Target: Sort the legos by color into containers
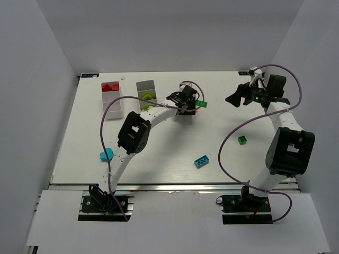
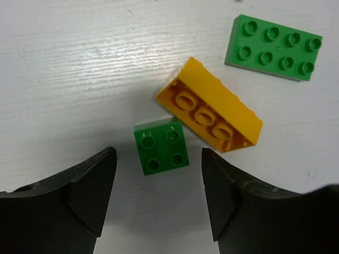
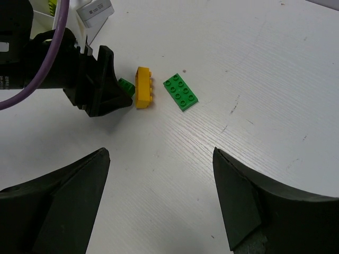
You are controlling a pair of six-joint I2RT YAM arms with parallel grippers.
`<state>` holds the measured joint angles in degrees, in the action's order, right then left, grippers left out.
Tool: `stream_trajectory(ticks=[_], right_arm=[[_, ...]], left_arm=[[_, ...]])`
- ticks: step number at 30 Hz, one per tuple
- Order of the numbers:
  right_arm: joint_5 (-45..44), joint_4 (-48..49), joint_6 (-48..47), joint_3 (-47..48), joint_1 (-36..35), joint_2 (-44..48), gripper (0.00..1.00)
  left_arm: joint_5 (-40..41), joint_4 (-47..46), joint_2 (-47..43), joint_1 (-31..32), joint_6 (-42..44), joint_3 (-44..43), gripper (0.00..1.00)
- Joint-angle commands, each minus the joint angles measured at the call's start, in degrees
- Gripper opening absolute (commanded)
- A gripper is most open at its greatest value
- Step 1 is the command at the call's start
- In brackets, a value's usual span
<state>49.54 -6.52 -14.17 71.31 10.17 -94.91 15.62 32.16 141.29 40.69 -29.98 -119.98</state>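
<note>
Drop straight onto the small dark-green square studded plastic brick (image 2: 161, 146), lying studs-up on the white desk (image 2: 63, 63) against a yellow-orange oblong brick (image 2: 212, 108) tipped on its side; close without catching that neighbour. Reaching far forward with the left arm (image 1: 132, 135), wrist down, left fingers (image 2: 90, 196) spread astride the green brick. Likewise spread and empty at the right fingers (image 3: 58, 206), well apart to the right.

Trays (image 1: 112, 110): side by side, far left on the surface (image 1: 180, 143).
Square brick (image 2: 161, 146): between the left claw (image 2: 158, 159) fingers, touching neither.
Tipped brick (image 2: 212, 106): touching the square brick, on its right.
Flat brick (image 2: 274, 47): just beyond, apart.
</note>
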Motion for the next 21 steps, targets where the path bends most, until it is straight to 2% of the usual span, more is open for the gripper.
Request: stream_trajectory(ticks=[1,8,12,15,21], right_arm=[[1.9,2.4,0.9,-0.6,0.5,1.0,0.83],[2.5,3.1,1.5,-1.0,0.5,1.2,0.84],[2.9,3.1,1.4,-1.3,0.5,1.5,0.85],[3.5,3.1,0.4,-2.0,0.5,2.0,0.85],[4.3,2.6,-2.3,-3.0,0.5,3.1,0.85]], left_arm=[[4.6,-0.8,0.1,0.1,-0.2,-2.2,0.74],[6.4,-1.4,1.6,0.1,0.0,-3.9,0.63],[6.0,-2.4,0.8,0.1,0.6,-2.4,0.53],[4.7,-4.7,-2.0,0.1,1.2,1.2,0.4],[-1.3,-13.4,-15.3,0.1,3.3,13.4,0.18]])
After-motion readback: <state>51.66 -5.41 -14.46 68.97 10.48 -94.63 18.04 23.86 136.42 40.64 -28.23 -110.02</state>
